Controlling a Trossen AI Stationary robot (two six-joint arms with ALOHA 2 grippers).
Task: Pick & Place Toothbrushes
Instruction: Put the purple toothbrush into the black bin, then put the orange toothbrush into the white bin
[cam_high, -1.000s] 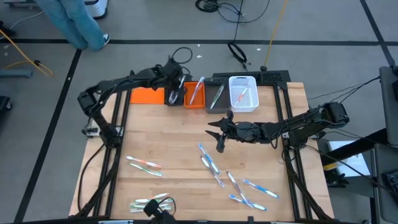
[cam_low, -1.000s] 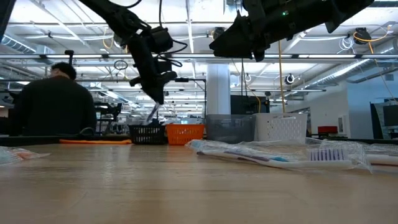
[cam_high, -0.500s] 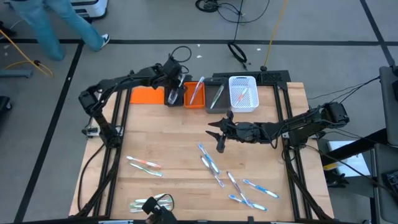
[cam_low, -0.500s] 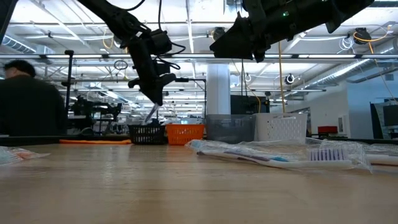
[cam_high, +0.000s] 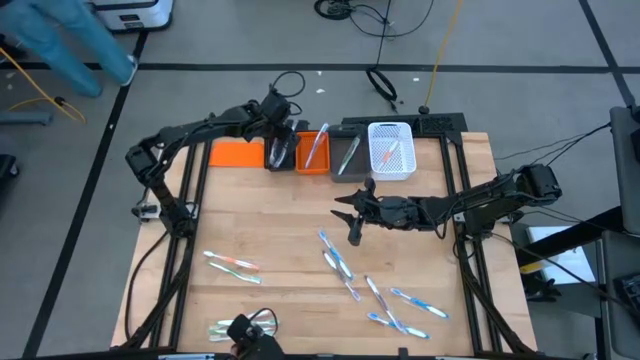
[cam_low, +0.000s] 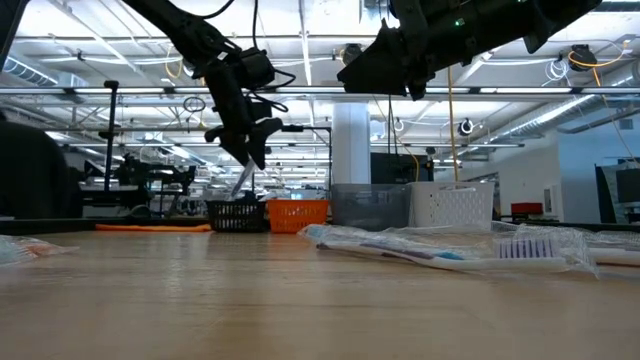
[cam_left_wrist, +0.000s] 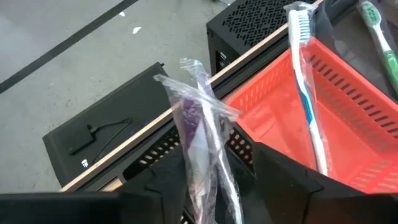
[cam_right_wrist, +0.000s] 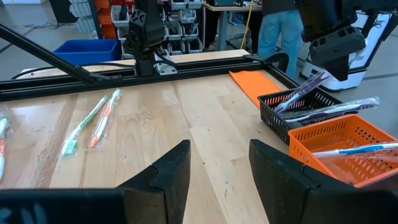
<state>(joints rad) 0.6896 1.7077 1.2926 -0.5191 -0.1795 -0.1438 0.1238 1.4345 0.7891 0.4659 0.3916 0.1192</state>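
Note:
My left gripper (cam_high: 284, 140) hangs open over the black bin (cam_high: 282, 152) at the table's far edge. A wrapped purple toothbrush (cam_left_wrist: 200, 134) rises between its fingers, its lower end down in that bin. The orange bin (cam_high: 315, 152) next to it holds a blue toothbrush (cam_left_wrist: 305, 93). A grey bin (cam_high: 348, 155) and a white bin (cam_high: 391, 150) follow to the right. Several wrapped toothbrushes (cam_high: 337, 258) lie loose on the near half of the table. My right gripper (cam_high: 345, 212) hovers open above the table's middle, holding nothing. My left gripper has its fingers on either side of the purple toothbrush's upper part (cam_left_wrist: 198, 168), coming from above at a slant. I cannot tell whether a finger touches the wrapper. The toothbrush leans tilted, its lower end inside the black bin.
A flat orange sheet (cam_high: 236, 153) lies left of the black bin. Two toothbrushes (cam_high: 232, 264) lie near the left side and others (cam_high: 405, 300) at the near right. Black frame rails run down both table sides. A person (cam_high: 60, 40) walks beyond the far left corner.
My left gripper has opened over the black bin and let go of the purple toothbrush, which stays leaning in the bin. The person beyond the table has walked toward the left.

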